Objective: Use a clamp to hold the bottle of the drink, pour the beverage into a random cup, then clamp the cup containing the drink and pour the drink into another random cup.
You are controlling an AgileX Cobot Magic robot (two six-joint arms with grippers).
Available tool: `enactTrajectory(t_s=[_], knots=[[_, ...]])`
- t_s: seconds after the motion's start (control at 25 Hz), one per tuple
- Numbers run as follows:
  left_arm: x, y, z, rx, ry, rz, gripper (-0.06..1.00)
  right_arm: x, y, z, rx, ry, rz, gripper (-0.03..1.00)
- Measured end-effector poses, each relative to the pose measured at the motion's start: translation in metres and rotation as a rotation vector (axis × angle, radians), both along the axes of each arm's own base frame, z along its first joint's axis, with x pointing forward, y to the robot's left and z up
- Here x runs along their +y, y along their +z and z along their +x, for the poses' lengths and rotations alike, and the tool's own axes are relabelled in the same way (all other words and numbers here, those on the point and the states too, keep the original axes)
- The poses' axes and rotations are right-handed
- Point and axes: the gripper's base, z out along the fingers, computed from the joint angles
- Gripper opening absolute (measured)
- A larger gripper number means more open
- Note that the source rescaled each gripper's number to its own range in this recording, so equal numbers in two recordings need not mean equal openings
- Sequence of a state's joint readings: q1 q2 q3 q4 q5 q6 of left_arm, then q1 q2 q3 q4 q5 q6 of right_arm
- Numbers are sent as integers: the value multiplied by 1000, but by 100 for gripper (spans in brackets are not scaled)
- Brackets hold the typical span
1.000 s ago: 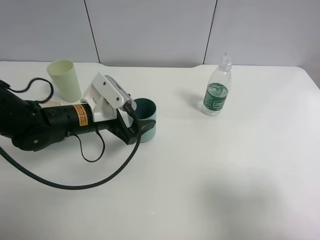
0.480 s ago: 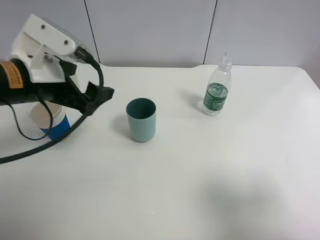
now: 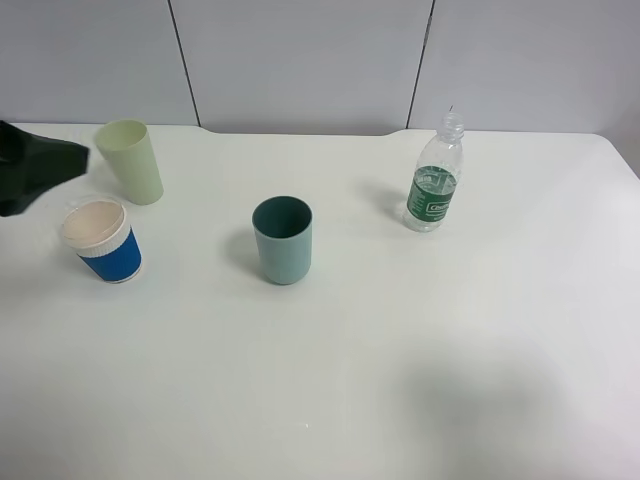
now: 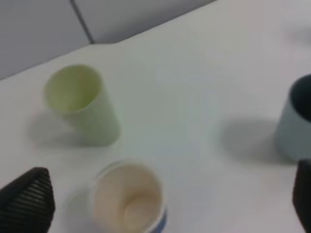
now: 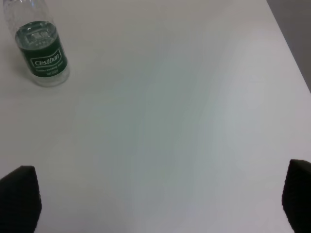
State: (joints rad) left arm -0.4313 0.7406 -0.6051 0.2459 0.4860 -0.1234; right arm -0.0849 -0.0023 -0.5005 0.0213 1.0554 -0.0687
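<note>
Clearly the bottle (image 3: 435, 174) stands upright on the tabletop (image 3: 420, 340) well to the right, nearer the right arm; in the right wrist view it sits ahead of the right fingers (image 5: 19, 196), which are spread wide and empty. Left fingers (image 4: 29, 199) are likewise apart, raised off to the left of the blue cup (image 4: 129, 199).

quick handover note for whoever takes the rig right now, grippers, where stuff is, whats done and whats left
Left gripper: open, empty, raised off to the left of the blue paper cup.
Right gripper: open, empty, near the bottle.
Table: pale green cup back left, blue paper cup in front of it, teal cup centre, bottle back right, upright, uncapped.
Done: cannot confirm either pour; the blue cup and pale green cup look empty.
Left: possibly both pours.
</note>
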Motion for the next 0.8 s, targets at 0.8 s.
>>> enactTrajectory(t_s=[0.8], knots=[[64, 40, -123, -75, 453, -97, 99, 0, 0, 0, 0, 0, 0, 100]])
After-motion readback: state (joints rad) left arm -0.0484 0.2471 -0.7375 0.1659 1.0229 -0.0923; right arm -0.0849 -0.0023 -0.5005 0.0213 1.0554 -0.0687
